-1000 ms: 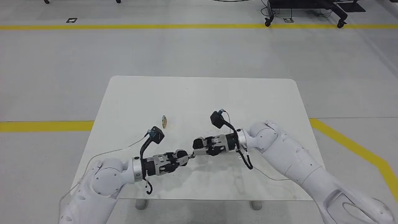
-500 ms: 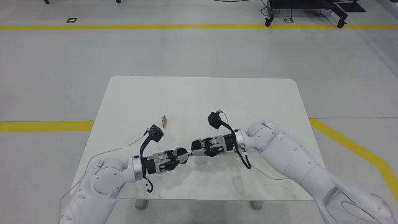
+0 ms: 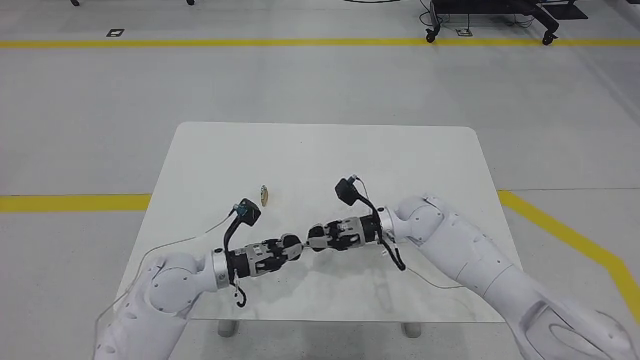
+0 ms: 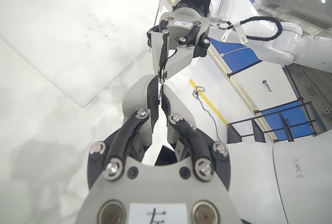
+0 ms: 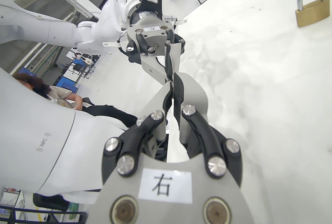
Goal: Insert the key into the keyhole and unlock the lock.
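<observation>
On the left hand (image 4: 158, 89) and right hand (image 5: 173, 83), white labels (image 5: 164, 184); tips meeting.

Key (image 4: 161, 79): only a sliver of metal shows where the left claw (image 4: 159, 89) and right claw (image 4: 163, 74) meet tip to tip. The rest is hidden between their pads.

Lock (image 5: 311, 6): keyhole face out of sight. In the top view it is too small to make out.

Desk (image 5: 259, 105): cut off by the edges of both wrist views.

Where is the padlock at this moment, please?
In the top view the padlock sits on the table, left of centre, apart from the left gripper and right gripper, which meet nearer the robot.
</observation>
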Robot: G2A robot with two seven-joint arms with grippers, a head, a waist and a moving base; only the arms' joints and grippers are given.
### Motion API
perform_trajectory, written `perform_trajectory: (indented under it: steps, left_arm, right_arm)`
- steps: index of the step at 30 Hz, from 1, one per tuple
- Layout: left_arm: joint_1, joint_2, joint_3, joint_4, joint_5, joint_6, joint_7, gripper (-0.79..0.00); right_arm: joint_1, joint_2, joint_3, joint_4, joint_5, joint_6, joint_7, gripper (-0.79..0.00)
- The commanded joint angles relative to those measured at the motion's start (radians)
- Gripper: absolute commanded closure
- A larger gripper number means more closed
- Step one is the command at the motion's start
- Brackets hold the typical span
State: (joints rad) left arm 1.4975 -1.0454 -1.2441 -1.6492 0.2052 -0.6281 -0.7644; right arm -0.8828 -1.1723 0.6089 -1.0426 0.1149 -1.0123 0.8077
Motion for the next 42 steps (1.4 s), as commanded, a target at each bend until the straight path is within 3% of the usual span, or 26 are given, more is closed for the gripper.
perform_trajectory:
  steps: [1,7,9,12,15,17,21,25,28,31,39,42]
  left_arm:
    - [-0.003,0.003,-0.011,0.0,-0.037,-0.004,-0.005,-0.785]
    - [-0.006,0.015,-0.079,0.003,-0.119,0.0,0.004,-0.785]
    - [-0.007,0.018,-0.122,0.0,-0.088,0.008,0.055,-0.785]
    - [0.013,0.021,-0.172,-0.044,0.128,0.031,0.202,-0.785]
    - [0.046,0.021,-0.199,-0.126,0.466,0.108,0.365,-0.785]
    - [0.077,0.015,-0.177,-0.164,0.605,0.183,0.472,-0.785]
    - [0.053,0.001,-0.085,-0.162,0.839,0.36,0.5,-0.785]
    - [-0.034,-0.02,0.018,-0.065,0.91,0.443,0.503,-0.77]
    - [-0.102,-0.036,0.073,0.014,0.935,0.503,0.5,-0.671]
    - [-0.156,-0.052,0.122,0.083,0.955,0.552,0.499,-0.711]
    - [-0.233,-0.083,0.183,0.195,0.937,0.614,0.491,-0.422]
    - [-0.236,-0.088,0.188,0.206,0.942,0.627,0.492,-0.391]
  right_arm:
    - [-0.007,0.004,0.022,0.0,0.01,0.0,-0.001,0.0]
    - [-0.06,0.033,0.133,-0.023,-0.014,0.0,-0.057,0.0]
    - [-0.092,0.049,0.192,-0.04,-0.036,0.0,-0.099,0.0]
    - [-0.158,0.073,0.284,-0.078,-0.091,0.0,-0.187,0.0]
    - [-0.218,0.092,0.352,-0.111,-0.145,0.0,-0.272,0.0]
    - [-0.218,0.092,0.352,-0.111,-0.145,0.0,-0.272,0.0]
    - [-0.218,0.092,0.352,-0.111,-0.145,0.0,-0.272,0.0]
    - [-0.218,0.092,0.352,-0.111,-0.145,0.0,-0.272,0.0]
    - [-0.218,0.092,0.352,-0.111,-0.145,0.0,-0.272,0.0]
    - [-0.218,0.092,0.352,-0.111,-0.145,0.0,-0.272,0.0]
    - [-0.218,0.092,0.352,-0.111,-0.145,0.0,-0.272,0.0]
    - [-0.218,0.092,0.352,-0.111,-0.145,0.0,-0.272,0.0]
